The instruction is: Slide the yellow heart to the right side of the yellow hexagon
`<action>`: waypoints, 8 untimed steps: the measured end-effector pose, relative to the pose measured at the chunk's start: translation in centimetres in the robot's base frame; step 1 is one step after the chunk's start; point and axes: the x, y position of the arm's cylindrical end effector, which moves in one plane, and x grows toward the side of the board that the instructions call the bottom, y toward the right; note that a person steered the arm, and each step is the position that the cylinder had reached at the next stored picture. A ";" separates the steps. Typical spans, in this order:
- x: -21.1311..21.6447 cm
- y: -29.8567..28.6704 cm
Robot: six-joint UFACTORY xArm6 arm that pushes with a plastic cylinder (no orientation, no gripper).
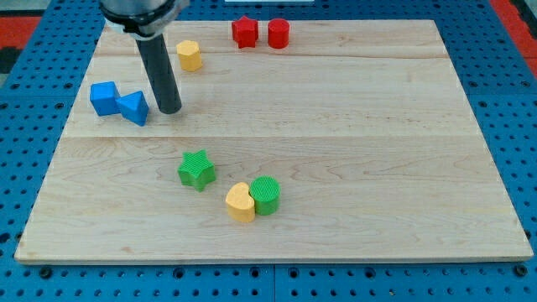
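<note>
Nearest the view's bottom, the yellow heart (240,202) touches the green cylinder (266,195). My tip (169,110), a bare rod without fingers, stands just right of the blue blocks (118,101), below the yellow hexagon (190,55).

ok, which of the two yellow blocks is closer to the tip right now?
The yellow block near the view's top, just right of the rod. My tip sits below it, beside the blue blocks. The other yellow block, the heart, touches the green block far lower down.

Two blue blocks (118,101) touching at left, two red ones (260,33) at top, green star (196,169), green cylinder (266,195) lower centre.
</note>
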 end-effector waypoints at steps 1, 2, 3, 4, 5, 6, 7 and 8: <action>1.1 -2.8; 1.0 -2.9; 1.0 -1.0; 1.0 1.3; 0.9 2.5; 0.9 2.7; 1.8 2.8; 6.5 2.1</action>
